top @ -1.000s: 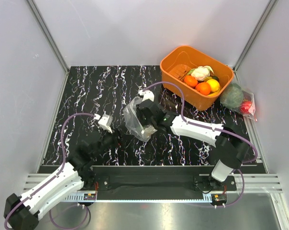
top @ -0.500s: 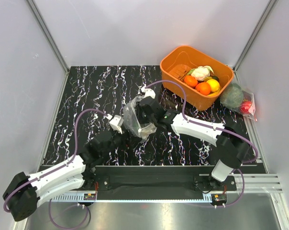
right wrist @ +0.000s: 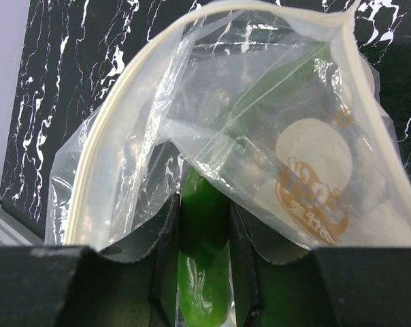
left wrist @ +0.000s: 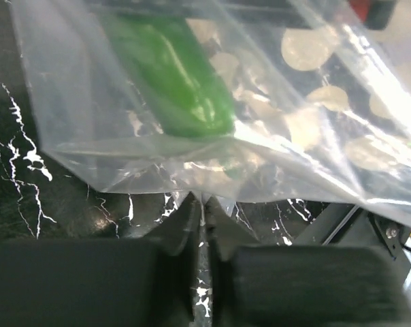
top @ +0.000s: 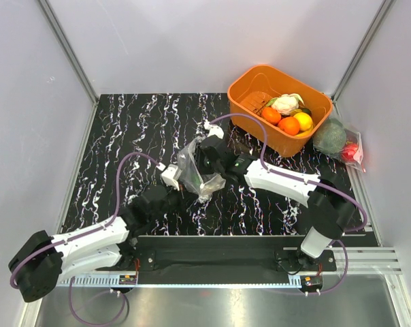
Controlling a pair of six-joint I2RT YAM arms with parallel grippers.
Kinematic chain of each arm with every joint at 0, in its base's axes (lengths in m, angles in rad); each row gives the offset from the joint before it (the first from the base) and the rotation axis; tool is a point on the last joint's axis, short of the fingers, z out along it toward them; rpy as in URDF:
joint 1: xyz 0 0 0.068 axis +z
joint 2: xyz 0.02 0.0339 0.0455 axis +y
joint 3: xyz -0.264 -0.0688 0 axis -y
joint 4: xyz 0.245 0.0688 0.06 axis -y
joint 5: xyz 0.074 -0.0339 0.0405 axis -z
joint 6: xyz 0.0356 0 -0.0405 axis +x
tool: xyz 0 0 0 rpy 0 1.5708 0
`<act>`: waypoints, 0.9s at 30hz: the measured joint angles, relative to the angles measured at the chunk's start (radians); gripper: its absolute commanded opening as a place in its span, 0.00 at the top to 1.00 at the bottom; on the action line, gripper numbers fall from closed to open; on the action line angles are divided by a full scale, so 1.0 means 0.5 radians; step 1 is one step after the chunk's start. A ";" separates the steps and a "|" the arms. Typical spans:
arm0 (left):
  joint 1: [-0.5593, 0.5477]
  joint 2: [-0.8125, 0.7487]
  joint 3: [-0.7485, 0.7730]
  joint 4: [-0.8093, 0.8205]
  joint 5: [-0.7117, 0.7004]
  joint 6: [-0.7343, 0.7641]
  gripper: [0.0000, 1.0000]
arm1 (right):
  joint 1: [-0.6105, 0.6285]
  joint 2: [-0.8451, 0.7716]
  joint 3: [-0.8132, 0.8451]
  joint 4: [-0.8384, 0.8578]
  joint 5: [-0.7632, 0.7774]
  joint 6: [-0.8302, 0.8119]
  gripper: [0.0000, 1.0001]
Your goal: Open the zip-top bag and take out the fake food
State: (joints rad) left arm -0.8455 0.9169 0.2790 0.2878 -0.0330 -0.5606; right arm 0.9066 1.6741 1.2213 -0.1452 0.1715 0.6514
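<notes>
The zip-top bag [top: 192, 165], clear with pale round dots, hangs just above the black marbled table between my two grippers. In the right wrist view its white zip rim [right wrist: 117, 116] gapes open. My right gripper [right wrist: 204, 211] reaches into the mouth and is shut on the fake food, a long glossy green vegetable [right wrist: 204, 272]. In the left wrist view the same vegetable [left wrist: 175, 75] shows through the film. My left gripper [left wrist: 204, 203] is shut on a fold at the bag's lower edge [left wrist: 212, 184]. From above, the left gripper [top: 180, 178] sits at the bag's left side and the right gripper [top: 205, 169] at its right.
An orange bin [top: 260, 80] at the back right holds a white cauliflower [top: 285, 103], orange fruits [top: 288, 125] and a yellow piece [top: 303, 120]. Right of it lies an undotted clear bag [top: 340, 142] with a big green ball and a red item. Grey walls close in three sides.
My left arm has swung right to the bag, and its jaws have gone from open to shut on the bag's lower edge. The right gripper and bag shifted only slightly.
</notes>
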 measured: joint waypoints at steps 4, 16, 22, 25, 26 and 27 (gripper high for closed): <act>-0.005 0.031 -0.001 -0.005 -0.046 -0.004 1.00 | -0.020 -0.003 0.019 -0.031 0.000 0.000 1.00; -0.010 0.211 -0.008 -0.124 -0.192 -0.044 1.00 | -0.132 -0.043 0.150 -0.189 -0.069 -0.021 1.00; -0.010 0.371 0.085 -0.197 -0.251 -0.075 1.00 | -0.182 -0.097 0.198 -0.334 -0.246 -0.047 1.00; -0.011 0.388 0.130 -0.266 -0.272 -0.082 1.00 | -0.208 -0.132 0.233 -0.425 -0.361 -0.064 1.00; -0.011 0.395 0.147 -0.284 -0.282 -0.083 1.00 | -0.214 -0.144 0.244 -0.453 -0.394 -0.071 1.00; -0.011 0.404 0.172 -0.318 -0.300 -0.082 1.00 | -0.217 -0.158 0.254 -0.483 -0.423 -0.076 1.00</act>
State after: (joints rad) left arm -0.8509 1.1187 0.3649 0.1287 -0.1829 -0.6018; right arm 0.7979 1.5951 1.3483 -0.3866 -0.0402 0.6136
